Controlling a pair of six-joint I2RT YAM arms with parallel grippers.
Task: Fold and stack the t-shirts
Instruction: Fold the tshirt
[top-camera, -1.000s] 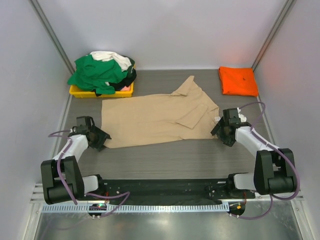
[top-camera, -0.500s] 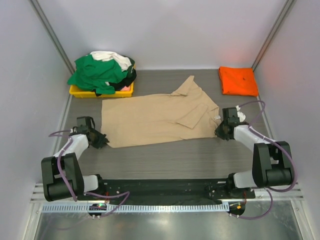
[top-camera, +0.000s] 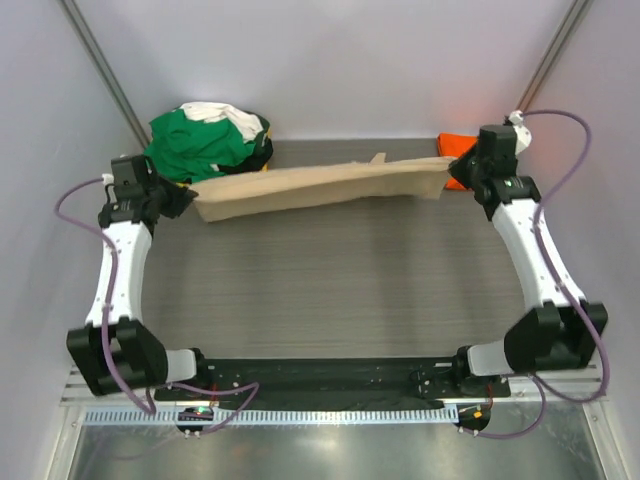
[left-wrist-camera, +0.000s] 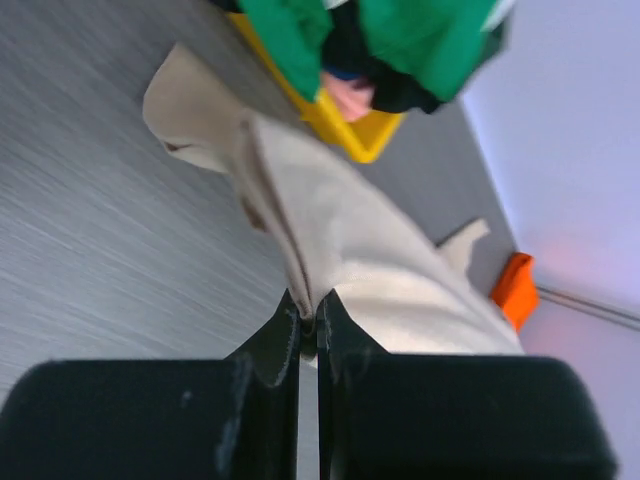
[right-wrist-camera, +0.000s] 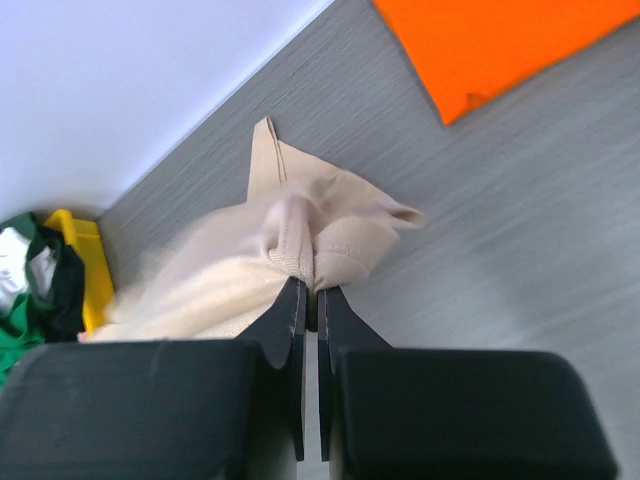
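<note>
Our black left gripper (top-camera: 180, 198) reaches toward the bench's far-left corner and our right gripper (top-camera: 462, 170) toward the far-right, both pinching the tan-beige cloth t-shirt (top-camera: 320, 185).

Rear of bench (top-camera: 340, 290): held t-shirt (top-camera: 320, 185) spans between left tool (left-wrist-camera: 308, 305) and right tool (right-wrist-camera: 310, 290). Rear-left: heaped t-shirts (top-camera: 200, 140) in tray (left-wrist-camera: 360, 135). Rear-right: folded t-shirt (right-wrist-camera: 500, 40).

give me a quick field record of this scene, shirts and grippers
left gripper: shut on one end of the tan shirt
right gripper: shut on the other end of it
tan shirt: stretched between the two grippers, over the far side of the table
orange shirt: folded, flat, far right corner
shirt pile: green, white, black, heaped in the yellow tray
</note>
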